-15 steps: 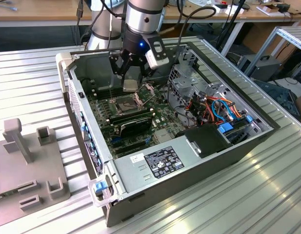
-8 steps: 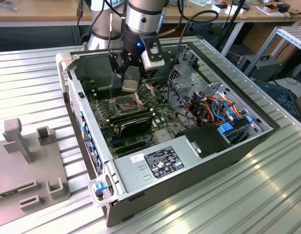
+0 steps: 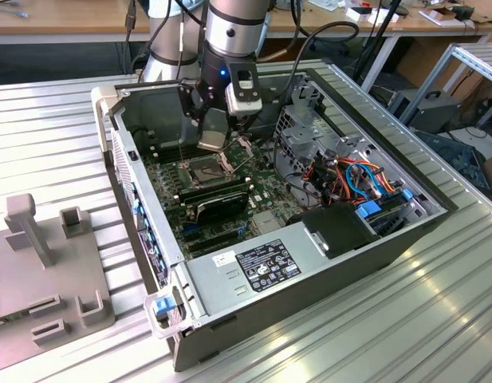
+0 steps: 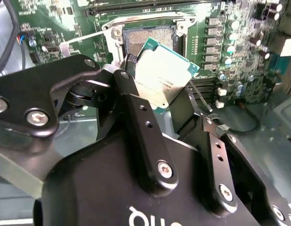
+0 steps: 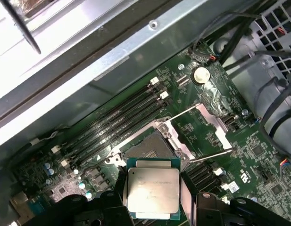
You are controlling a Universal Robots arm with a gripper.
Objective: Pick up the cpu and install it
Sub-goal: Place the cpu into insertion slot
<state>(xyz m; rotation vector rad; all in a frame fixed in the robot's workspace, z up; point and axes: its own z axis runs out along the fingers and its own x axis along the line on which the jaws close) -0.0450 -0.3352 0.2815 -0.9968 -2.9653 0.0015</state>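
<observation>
Tool (image 4: 158,101) around the tilted cpu (image 4: 166,70), above the open socket (image 4: 147,40)

Second wrist view: the cpu (image 4: 165,75) partly covers the socket (image 4: 145,40). Exterior view: grey fixture (image 3: 46,279) cropped at eight o'clock.

A black metal gripper (image 4: 153,92) clamps a thin, square cpu (image 4: 165,75), silvery-grey on its face and green at the rim, by opposite edges between its jaws, the chip tilted. Just beyond it sits a dark square socket (image 4: 149,40), uncovered inside its metal frame, on a green circuit board (image 4: 41,44) dotted with small silvery capacitors (image 4: 228,49).
</observation>
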